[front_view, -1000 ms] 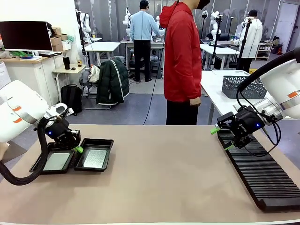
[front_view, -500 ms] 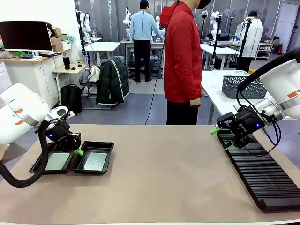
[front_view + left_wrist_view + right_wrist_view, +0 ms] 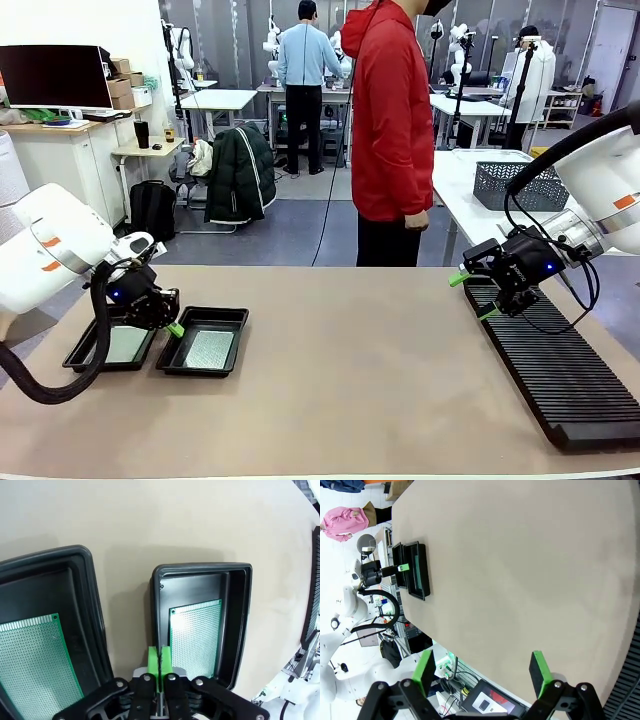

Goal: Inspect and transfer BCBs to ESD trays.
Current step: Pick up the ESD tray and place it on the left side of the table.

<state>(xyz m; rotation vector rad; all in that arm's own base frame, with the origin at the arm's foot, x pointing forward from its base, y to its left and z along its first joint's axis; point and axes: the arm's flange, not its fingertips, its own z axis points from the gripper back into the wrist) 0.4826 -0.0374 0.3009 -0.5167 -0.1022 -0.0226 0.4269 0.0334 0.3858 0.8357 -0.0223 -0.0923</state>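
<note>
Two black ESD trays lie at the table's left, the left tray [image 3: 80, 356] and the right tray [image 3: 236, 322], with a narrow gap between them. Each holds one BCB, a green perforated board [image 3: 196, 632] [image 3: 35, 657], pale and shiny from the front [image 3: 210, 348] [image 3: 124, 344]. My left gripper [image 3: 173, 328] is shut on the right tray's [image 3: 239, 605] left rim, its green pads [image 3: 154, 661] pressed together over the wall. My right gripper [image 3: 472, 296] hangs open with nothing between its fingers [image 3: 424, 668], over the far end of the rack.
A long black ribbed rack [image 3: 560, 375] runs along the table's right side. A person in a red jacket [image 3: 390, 120] stands at the far edge, hands down. A grey mesh basket [image 3: 518, 185] sits on the table behind. The brown tabletop [image 3: 350, 370] stretches between trays and rack.
My left gripper has shifted slightly right and toward the front edge, and the right tray has slid with it away from the left tray. The right arm has not moved.
</note>
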